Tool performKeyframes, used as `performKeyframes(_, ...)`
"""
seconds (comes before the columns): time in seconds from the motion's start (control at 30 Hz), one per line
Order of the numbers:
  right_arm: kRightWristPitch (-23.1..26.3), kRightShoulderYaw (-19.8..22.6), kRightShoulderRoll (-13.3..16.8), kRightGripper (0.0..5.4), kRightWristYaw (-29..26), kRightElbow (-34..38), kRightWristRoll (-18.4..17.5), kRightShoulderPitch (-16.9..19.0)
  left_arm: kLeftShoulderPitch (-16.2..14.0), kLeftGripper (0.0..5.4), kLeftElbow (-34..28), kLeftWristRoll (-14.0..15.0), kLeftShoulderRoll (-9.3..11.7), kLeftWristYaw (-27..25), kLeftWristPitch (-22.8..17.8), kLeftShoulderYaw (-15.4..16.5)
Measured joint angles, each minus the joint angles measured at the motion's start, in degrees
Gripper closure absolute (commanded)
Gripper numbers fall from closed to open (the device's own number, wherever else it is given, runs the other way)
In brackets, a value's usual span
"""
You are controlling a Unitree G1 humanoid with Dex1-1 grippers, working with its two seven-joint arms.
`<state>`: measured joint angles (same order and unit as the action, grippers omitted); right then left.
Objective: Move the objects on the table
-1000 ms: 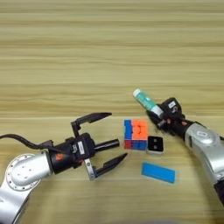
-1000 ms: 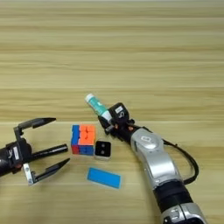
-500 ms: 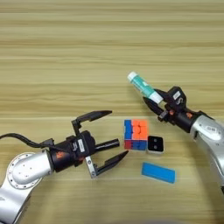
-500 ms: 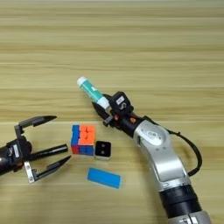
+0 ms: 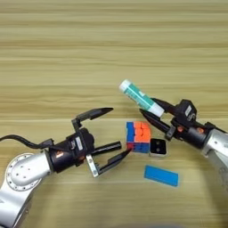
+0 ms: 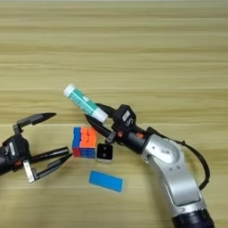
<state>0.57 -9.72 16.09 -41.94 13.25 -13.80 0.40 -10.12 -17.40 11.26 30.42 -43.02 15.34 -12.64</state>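
Glue stick point(image 5: 139, 98) in right gripper point(image 5: 153, 113) jaws, left gripper point(image 5: 116, 133) jaws spread wide.

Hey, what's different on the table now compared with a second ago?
The right gripper, shut on the glue stick, has carried it up the picture and to the robot's left, so it now hangs above the puzzle cube. The left gripper stays open beside that cube. The puzzle cube, tiny black-and-white cube and flat blue block have not moved.

Even, bright, diffuse light on the light-yellow wooden tabletop point(image 5: 89, 44); shadows faint and soft; no glare; overall slight softness.
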Motion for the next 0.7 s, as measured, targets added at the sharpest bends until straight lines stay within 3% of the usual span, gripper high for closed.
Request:
performKeyframes(0.57,-2.4,-2.1,-0.1,3.70,-3.8,2.9,-5.2,3.0,0.0,0.00,-0.7,0.4,0.0,-0.2,-1.1,0.0)
performKeyframes(0.7,-3.1,-2.3,-0.1,3.70,-4.6,3.2,-5.8,3.4,0.0,0.00,-1.6,2.9,-0.2,-0.7,-1.9,0.2)
